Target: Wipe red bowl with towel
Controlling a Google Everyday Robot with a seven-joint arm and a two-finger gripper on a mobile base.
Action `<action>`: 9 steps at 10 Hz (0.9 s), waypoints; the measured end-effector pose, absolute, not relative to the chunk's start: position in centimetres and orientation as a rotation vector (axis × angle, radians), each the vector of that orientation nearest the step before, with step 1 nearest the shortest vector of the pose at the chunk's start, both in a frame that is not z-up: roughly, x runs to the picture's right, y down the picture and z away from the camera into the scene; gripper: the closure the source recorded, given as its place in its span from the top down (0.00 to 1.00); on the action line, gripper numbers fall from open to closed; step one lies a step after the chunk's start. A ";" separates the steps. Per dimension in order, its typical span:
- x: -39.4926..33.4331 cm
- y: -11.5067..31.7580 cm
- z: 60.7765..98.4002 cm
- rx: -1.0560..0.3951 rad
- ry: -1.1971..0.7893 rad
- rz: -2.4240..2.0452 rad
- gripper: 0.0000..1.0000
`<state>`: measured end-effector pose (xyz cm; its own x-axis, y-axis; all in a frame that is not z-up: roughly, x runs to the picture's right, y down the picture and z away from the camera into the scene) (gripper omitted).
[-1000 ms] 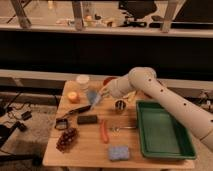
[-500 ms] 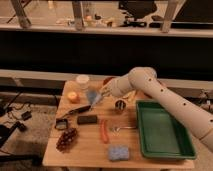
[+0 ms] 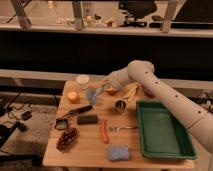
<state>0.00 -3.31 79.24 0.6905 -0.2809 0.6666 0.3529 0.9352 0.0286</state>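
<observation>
The towel (image 3: 93,93) is held by the gripper (image 3: 102,88) at the table's (image 3: 85,150) far side. The red bowl (image 3: 111,90) is seen just right of it, an orange (image 3: 73,97) off left, a green tray (image 3: 164,131) well right and nearer.

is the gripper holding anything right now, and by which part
The gripper, over the table's back left, appears to hold the towel, which hangs from it by its upper edge. Exact hold point can't be told.
</observation>
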 end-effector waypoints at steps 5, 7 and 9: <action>4.0 -6.2 82.7 -0.062 -0.645 -0.300 0.18; 4.5 -6.2 82.9 -0.061 -0.639 -0.293 0.18; 4.3 -6.1 83.0 -0.063 -0.640 -0.295 0.18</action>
